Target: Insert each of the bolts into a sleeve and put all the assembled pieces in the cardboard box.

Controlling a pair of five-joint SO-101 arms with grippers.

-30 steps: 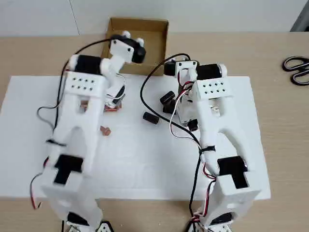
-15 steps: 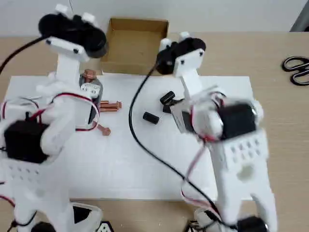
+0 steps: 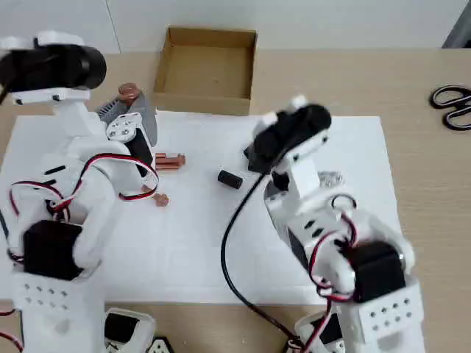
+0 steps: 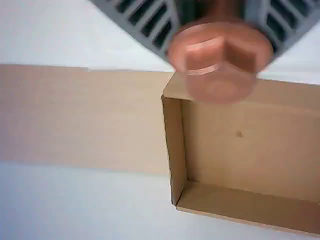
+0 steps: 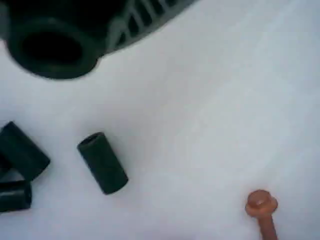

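Note:
My left gripper (image 3: 127,105) hangs raised by the mat's far edge, shut on a copper bolt (image 3: 129,91). The bolt's hexagonal head (image 4: 220,60) faces the left wrist camera between the grey fingers (image 4: 137,15), over the near wall of the open cardboard box (image 4: 172,145). My right gripper (image 3: 259,152) is lifted above the mat's middle, shut on a black sleeve (image 5: 50,47) whose open bore faces the right wrist camera. Under it lie a loose sleeve (image 5: 102,162) and a bolt (image 5: 262,207). The cardboard box (image 3: 165,73) stands beyond the mat with nothing visible inside.
On the white mat (image 3: 191,257), a pair of bolts (image 3: 169,160), one bolt (image 3: 160,198) and a single sleeve (image 3: 229,179) lie loose. More sleeves (image 5: 20,152) sit clustered beneath the right arm. Scissors (image 3: 450,105) rest at the table's far right.
Both arms rose from the mat over the last second. The left one came up holding a bolt and the right one holding a sleeve; both wrists swung upward toward the camera.

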